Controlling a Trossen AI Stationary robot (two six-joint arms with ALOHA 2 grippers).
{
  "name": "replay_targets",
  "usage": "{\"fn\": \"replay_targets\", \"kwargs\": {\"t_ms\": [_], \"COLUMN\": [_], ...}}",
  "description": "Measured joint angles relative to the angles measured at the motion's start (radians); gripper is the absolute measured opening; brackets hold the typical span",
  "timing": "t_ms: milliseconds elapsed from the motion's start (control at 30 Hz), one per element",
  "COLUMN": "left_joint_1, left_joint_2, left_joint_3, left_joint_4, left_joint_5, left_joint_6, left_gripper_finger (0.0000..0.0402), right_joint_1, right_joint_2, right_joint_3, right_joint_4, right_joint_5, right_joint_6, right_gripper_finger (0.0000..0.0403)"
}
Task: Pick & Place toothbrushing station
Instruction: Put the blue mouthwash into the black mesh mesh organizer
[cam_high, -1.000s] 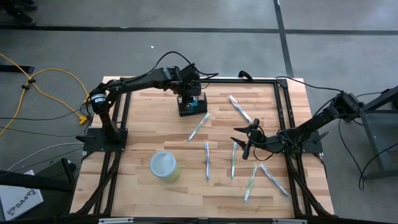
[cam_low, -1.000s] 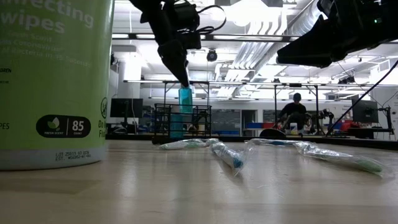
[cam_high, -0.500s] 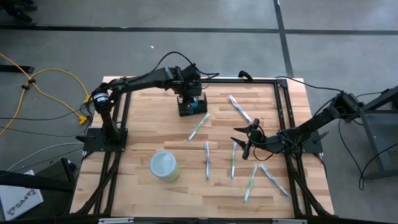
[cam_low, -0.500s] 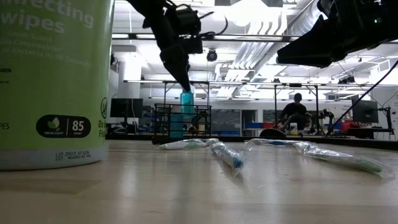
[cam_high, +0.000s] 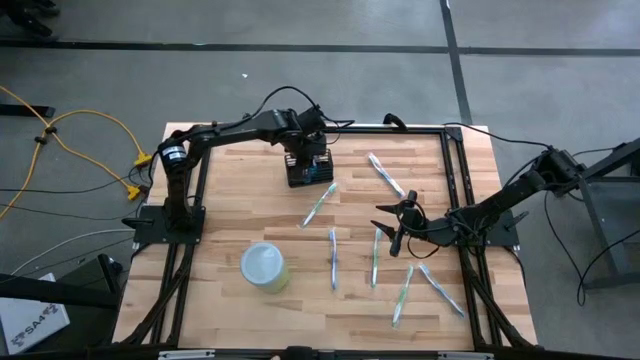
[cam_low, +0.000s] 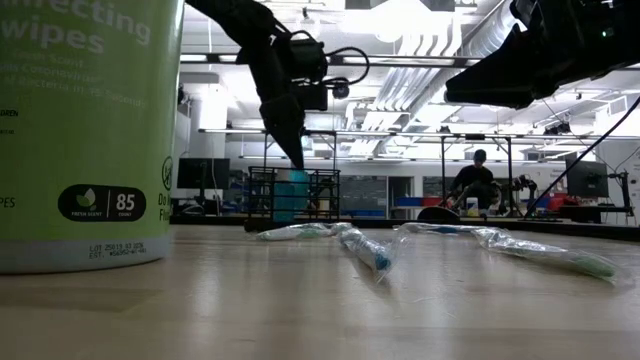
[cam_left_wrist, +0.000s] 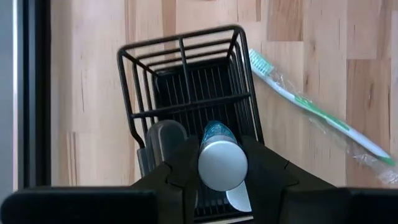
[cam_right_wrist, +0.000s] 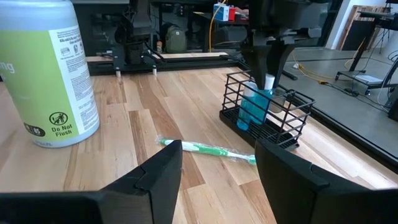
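The black wire holder (cam_high: 303, 175) stands on the table's far middle; it also shows in the left wrist view (cam_left_wrist: 186, 81), the right wrist view (cam_right_wrist: 277, 121) and the low view (cam_low: 262, 195). My left gripper (cam_high: 312, 155) is above it, shut on an upright blue tube (cam_right_wrist: 252, 106) with a pale cap (cam_left_wrist: 222, 163). The tube's lower part is inside the holder. My right gripper (cam_high: 395, 225) is open and empty at the table's right middle, its fingers (cam_right_wrist: 165, 168) wide apart. My left gripper pinches the blue tube at its capped top end (cam_left_wrist: 217, 130) between its two fingers (cam_left_wrist: 180, 168). The fingers come from above, pointing down. The tube stands upright below them, its lower part inside the holder (cam_right_wrist: 249, 121); whether it rests on the holder's floor I cannot tell.
Several wrapped toothbrushes lie on the table between the holder and the near right, one (cam_high: 320, 203) just near of the holder. A yellow-green wipes canister (cam_high: 265, 267) stands at the near left. A black frame (cam_high: 450, 170) edges the table.
My left gripper has gone down toward the holder with the blue tube. The tube stays upright and now sits lower, its body inside the holder's wire walls.
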Motion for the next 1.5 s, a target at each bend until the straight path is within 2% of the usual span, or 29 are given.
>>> {"fn": "replay_targets", "kwargs": {"t_ms": [167, 1067, 1500], "left_joint_1": [0.000, -0.015, -0.018], "left_joint_2": [0.004, 0.004, 0.003], "left_joint_3": [0.000, 0.000, 0.000], "left_joint_4": [-0.001, 0.007, 0.033], "left_joint_5": [0.003, -0.008, -0.048], "left_joint_6": [-0.005, -0.007, 0.007], "left_gripper_finger": [0.0126, 0.0118, 0.0119], "right_joint_1": [0.000, 0.000, 0.000], "right_joint_2": [0.000, 0.000, 0.000], "right_joint_3": [0.000, 0.000, 0.000], "right_joint_4": [0.001, 0.001, 0.001], "right_joint_5": [0.000, 0.000, 0.000], "right_joint_6": [0.000, 0.000, 0.000], "right_gripper_finger": [0.0195, 0.0195, 0.0195]}}
